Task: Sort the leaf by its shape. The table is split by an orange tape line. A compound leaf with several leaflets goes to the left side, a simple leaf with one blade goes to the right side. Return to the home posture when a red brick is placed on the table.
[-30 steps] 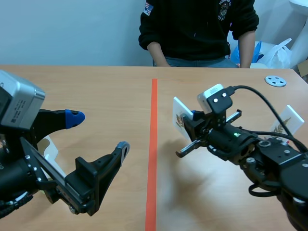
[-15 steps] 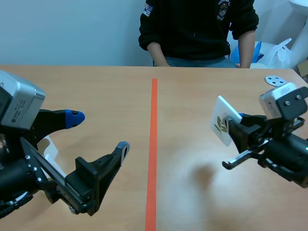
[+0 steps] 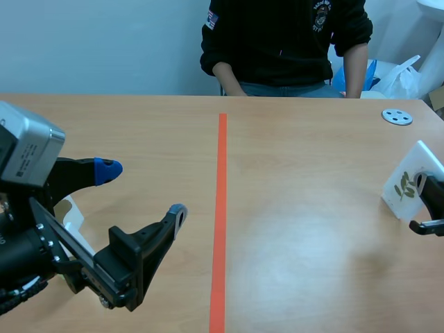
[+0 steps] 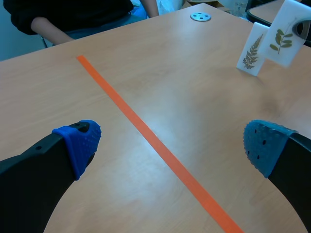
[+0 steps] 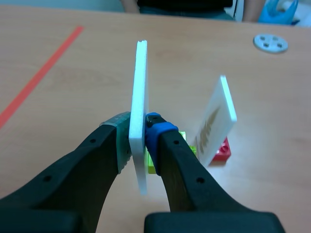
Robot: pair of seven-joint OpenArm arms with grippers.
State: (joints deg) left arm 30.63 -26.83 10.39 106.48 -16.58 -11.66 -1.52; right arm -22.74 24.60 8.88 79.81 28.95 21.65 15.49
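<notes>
The right gripper's [image 5: 138, 132] pads pinch a white card [image 5: 141, 77] from both sides and hold it upright; its face bears a sprig [image 4: 282, 40] of several small leaflets. Card and gripper sit far to the right of the orange tape line [image 3: 222, 208]. Just beyond the held card, also right of the line, a second card [image 5: 217, 119] with a fern leaf stands tilted, with a red block [image 5: 223, 150] and a yellow-green block [image 5: 151, 164] at its foot. Left of the line, the left gripper [image 4: 170, 141] hovers with its fingers spread wide, holding nothing. A person [image 3: 284, 41] sits across the table near the line's far end.

lab: taped wooden table [image 3: 312, 229], plain wall [image 3: 104, 41]
</notes>
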